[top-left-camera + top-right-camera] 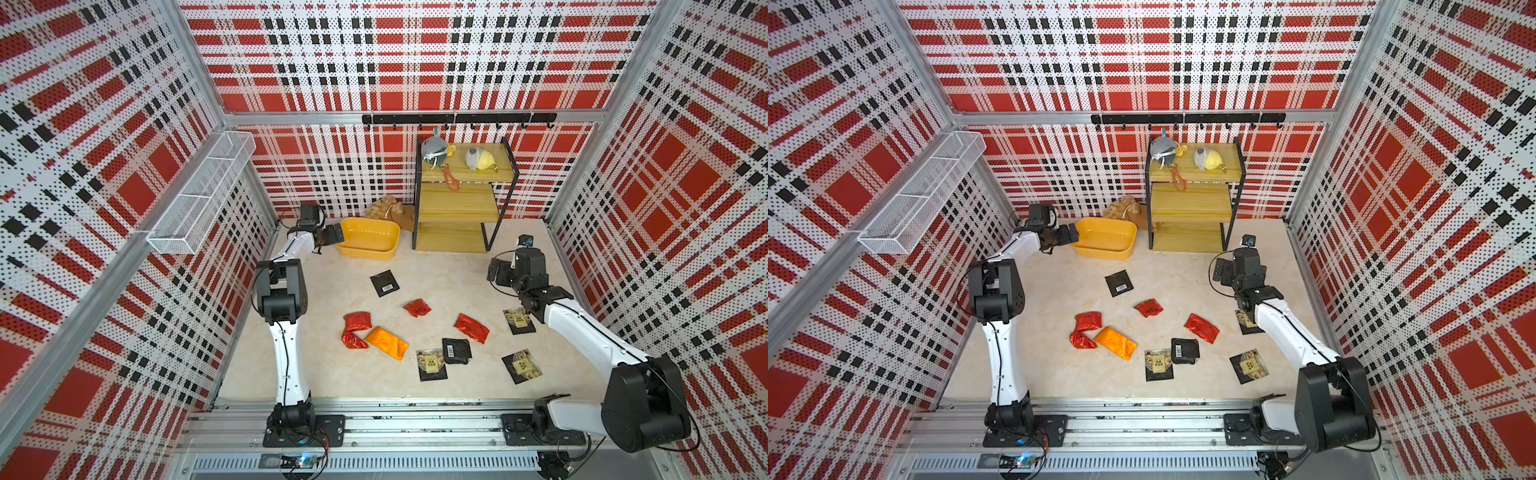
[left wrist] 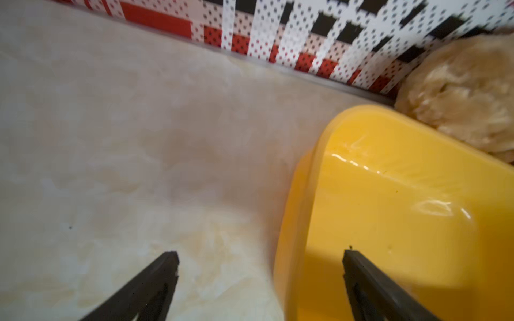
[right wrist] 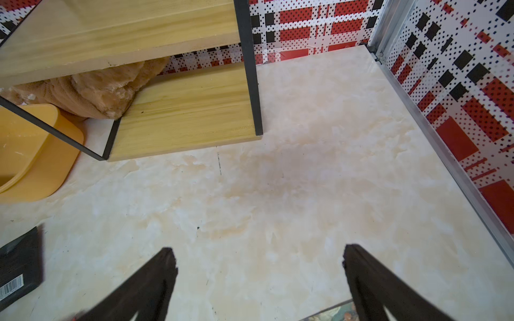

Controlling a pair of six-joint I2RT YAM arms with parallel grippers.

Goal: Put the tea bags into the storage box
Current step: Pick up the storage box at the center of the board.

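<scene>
The left gripper [image 1: 1070, 236] hovers at the yellow box's [image 1: 1100, 252] near end. Tea bags [image 1: 1116, 343] lie scattered across the surface [image 1: 1059, 282]. The right gripper [image 1: 1222, 272] hangs near the rack [image 1: 1192, 203].

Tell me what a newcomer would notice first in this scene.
Loud red, black and white plaid walls surround everything. Shiny red, orange and black tea bags lie scattered across the table, and the yellow storage box sits at the back beside the open left gripper.

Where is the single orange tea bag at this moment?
In both top views the orange tea bag lies flat on the table, slightly left of centre, right beside a crumpled red tea bag and far from the storage box.
</scene>
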